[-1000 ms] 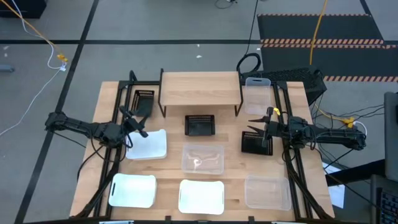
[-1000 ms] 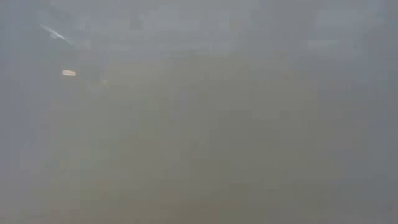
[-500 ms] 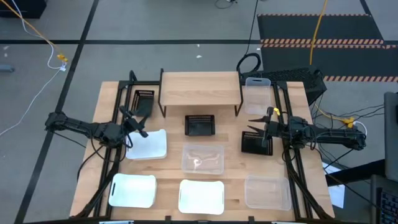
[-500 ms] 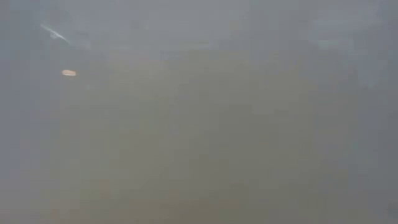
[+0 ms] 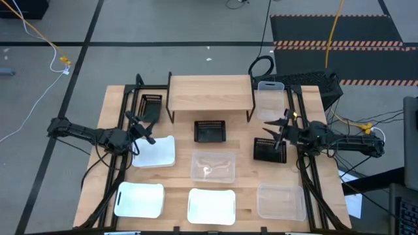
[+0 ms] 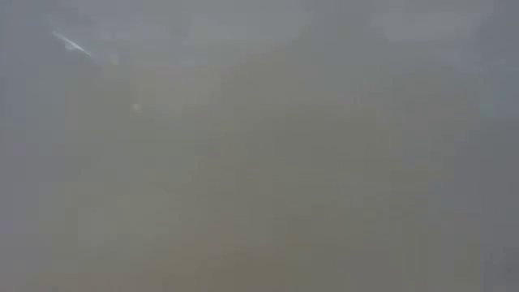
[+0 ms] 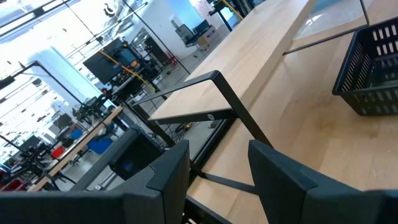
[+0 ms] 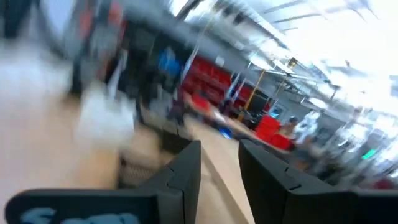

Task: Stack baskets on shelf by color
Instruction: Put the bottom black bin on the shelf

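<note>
The shelf (image 5: 210, 91) stands at the table's far middle on thin black legs, its wooden top bare. On the table lie black baskets (image 5: 151, 103) (image 5: 209, 131) (image 5: 269, 151), white baskets (image 5: 155, 151) (image 5: 139, 200) (image 5: 211, 205) and clear baskets (image 5: 213, 166) (image 5: 281, 201) (image 5: 270, 98). My left gripper (image 5: 145, 127) (image 7: 217, 180) hovers open by the far left white basket, facing the shelf (image 7: 249, 68) and a black basket (image 7: 373, 68). My right gripper (image 5: 268, 132) (image 8: 221, 165) hangs open over the far edge of the right black basket. Nothing lies between either pair of fingers.
Black rails run along the table's left side (image 5: 121, 130) and right side (image 5: 302, 130). Cables and a dark box (image 5: 313, 81) sit off the far right corner. The low view is fogged over and shows nothing. Bare wood lies between the baskets.
My right gripper has tipped upward and rolled a little above the right black basket, with the gap between its fingers unchanged. The baskets lie where they were.
</note>
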`<control>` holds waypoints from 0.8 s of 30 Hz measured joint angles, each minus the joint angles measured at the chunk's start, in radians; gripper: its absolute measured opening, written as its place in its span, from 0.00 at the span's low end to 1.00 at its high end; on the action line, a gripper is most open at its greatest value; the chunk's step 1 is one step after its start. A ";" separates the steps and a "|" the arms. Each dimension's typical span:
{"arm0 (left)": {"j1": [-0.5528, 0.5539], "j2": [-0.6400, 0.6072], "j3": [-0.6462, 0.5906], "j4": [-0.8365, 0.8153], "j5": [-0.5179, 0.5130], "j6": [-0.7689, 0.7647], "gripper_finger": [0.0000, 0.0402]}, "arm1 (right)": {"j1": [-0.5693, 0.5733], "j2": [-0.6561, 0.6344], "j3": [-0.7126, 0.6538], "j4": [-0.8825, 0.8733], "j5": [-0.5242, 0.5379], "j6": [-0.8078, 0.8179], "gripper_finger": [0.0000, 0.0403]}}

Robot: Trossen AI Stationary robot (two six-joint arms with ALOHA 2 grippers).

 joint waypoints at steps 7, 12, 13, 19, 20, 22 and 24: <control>0.000 0.000 0.000 0.007 0.004 0.003 0.42 | -0.008 0.006 0.000 -0.006 0.018 0.656 0.26; 0.000 0.000 0.000 0.002 0.005 0.120 0.42 | -0.006 0.039 0.000 -0.055 -0.004 0.816 0.26; 0.000 0.000 0.000 0.002 0.005 0.139 0.42 | -0.005 0.046 0.000 -0.055 -0.004 0.841 0.26; 0.000 0.000 0.000 0.005 0.005 0.218 0.42 | -0.006 0.074 0.000 -0.025 0.097 0.721 0.26; 0.000 0.000 0.000 0.005 0.005 0.248 0.42 | -0.006 0.075 0.000 -0.016 0.107 0.717 0.26; 0.000 0.000 0.000 0.005 0.005 0.314 0.42 | -0.007 0.082 0.000 0.008 0.056 0.685 0.26; 0.000 0.000 0.000 0.005 0.006 0.365 0.42 | -0.006 0.098 0.000 -0.006 -0.001 0.693 0.26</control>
